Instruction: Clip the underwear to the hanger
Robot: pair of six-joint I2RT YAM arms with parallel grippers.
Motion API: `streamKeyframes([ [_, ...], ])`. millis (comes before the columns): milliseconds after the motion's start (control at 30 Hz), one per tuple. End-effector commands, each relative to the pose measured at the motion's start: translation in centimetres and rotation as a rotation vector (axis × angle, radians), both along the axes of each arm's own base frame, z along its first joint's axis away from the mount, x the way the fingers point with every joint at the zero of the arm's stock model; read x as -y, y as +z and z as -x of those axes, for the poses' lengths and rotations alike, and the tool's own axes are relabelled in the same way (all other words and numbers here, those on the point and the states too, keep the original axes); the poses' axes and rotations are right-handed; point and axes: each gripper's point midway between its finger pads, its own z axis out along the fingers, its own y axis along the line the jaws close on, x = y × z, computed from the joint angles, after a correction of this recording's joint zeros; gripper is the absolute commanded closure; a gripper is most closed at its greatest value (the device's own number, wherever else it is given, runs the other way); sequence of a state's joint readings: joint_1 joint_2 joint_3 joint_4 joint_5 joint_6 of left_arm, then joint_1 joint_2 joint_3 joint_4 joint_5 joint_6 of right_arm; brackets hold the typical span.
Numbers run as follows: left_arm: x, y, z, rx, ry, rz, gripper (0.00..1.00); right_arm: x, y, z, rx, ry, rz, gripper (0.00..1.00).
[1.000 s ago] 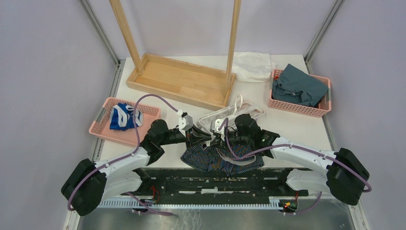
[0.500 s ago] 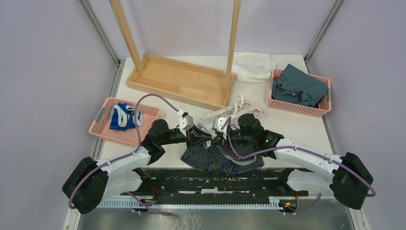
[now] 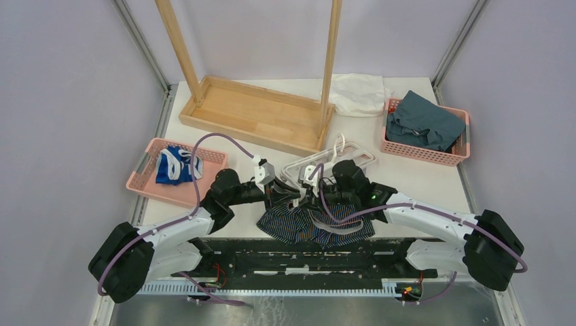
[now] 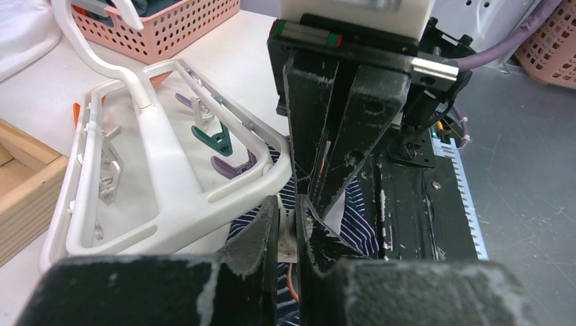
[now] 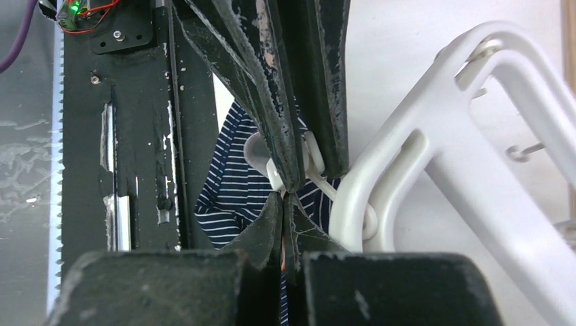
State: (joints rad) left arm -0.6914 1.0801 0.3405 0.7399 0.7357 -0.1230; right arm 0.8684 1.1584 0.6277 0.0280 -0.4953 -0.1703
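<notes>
At the near edge of the table (image 3: 421, 180), between the two arm bases, the underwear (image 3: 309, 227) is spread out, its far hem lying under the near corner of the hanger (image 4: 176, 217), which is laid flat. A white clip (image 5: 314, 153) at that corner is pinched in the left gripper (image 4: 290, 212), the jaws almost closed around it. The right gripper (image 5: 283, 204) is fully closed and is met tip to tip by the left, well above the striped cloth. Whether a fold of hem is caught in it cannot be told.

The clipping step itself is judged to be in hand, with nothing fastened yet. For the next move, the clip's mouth must be squeezed open, the hem lifted between its teeth, and the squeeze then released so that the cloth is bitten.
</notes>
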Motion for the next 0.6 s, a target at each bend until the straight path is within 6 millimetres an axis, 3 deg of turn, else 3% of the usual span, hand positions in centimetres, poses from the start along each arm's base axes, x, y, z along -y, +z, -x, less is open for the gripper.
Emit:
streamKeyframes([
  [0,0.1,2.6,0.2,0.047,-0.009,0.064,0.97,-0.5,0.1,-1.1,-0.085,-0.082,0.022,0.99],
  [233,-2.2,3.6,-3.5,0.087,0.278,0.093,0.97,-1.5,-2.6,-0.4,-0.184,-0.063,0.023,0.98],
  [400,-4.8,4.6,-4.9,0.124,0.456,0.144,0.97,-3.6,-3.5,-0.1,-0.115,-0.031,-0.042,0.84],
  [567,-5.6,4.3,-4.9,0.123,0.494,0.141,0.97,-5.2,-5.5,1.0,-0.003,0.045,0.002,0.66],
])
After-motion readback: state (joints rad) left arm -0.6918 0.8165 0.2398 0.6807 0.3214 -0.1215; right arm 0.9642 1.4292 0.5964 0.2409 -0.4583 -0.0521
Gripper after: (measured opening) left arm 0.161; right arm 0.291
